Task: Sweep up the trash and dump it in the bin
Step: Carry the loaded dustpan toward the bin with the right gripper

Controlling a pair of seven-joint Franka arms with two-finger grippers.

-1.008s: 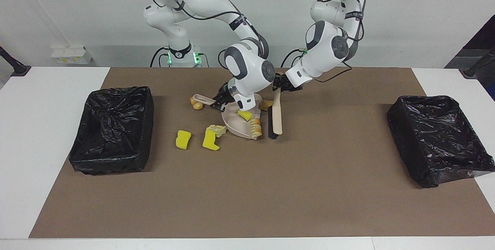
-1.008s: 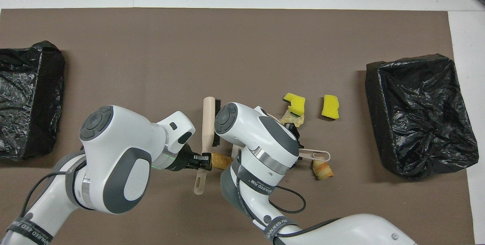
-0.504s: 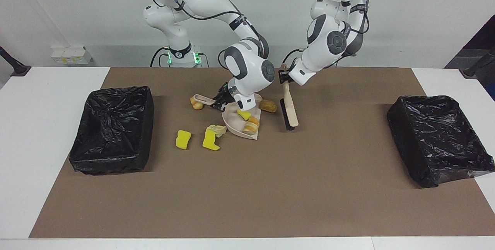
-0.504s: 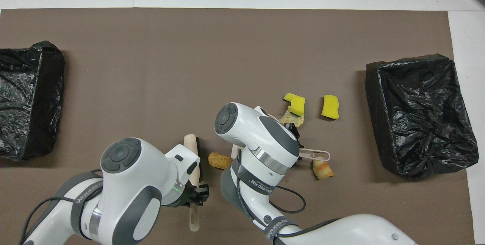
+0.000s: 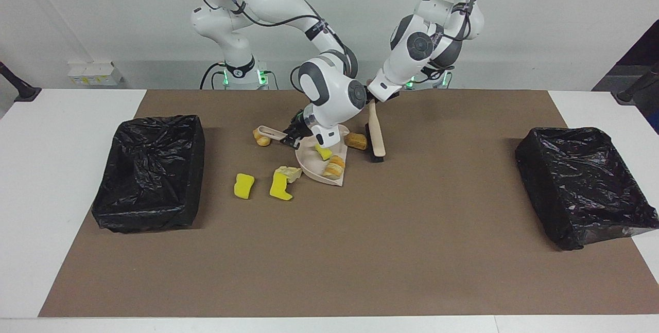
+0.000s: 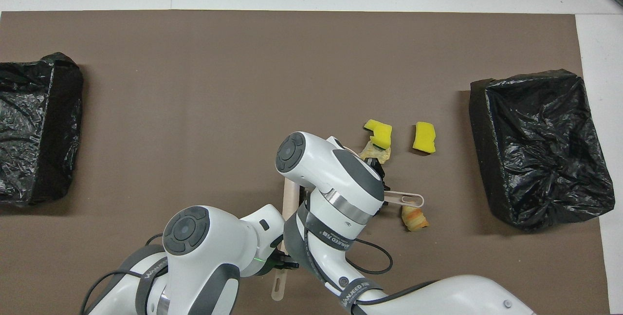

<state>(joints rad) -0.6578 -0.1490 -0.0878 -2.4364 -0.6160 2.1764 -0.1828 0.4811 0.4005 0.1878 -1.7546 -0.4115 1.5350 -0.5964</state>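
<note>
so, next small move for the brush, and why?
Probably a short stroke toward the dustpan. The left gripper holds the brush with its bristles right beside a brown lump lying just off the pan's edge; the right gripper holds the pan's handle.

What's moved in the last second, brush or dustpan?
The brush. The left end effector, shut on the brush, swung it away from the dustpan, then back against the brown lump beside it. A bread roll now lies farther inside the dustpan. The right end effector kept the dustpan handle; loose sponges stayed put.
</note>
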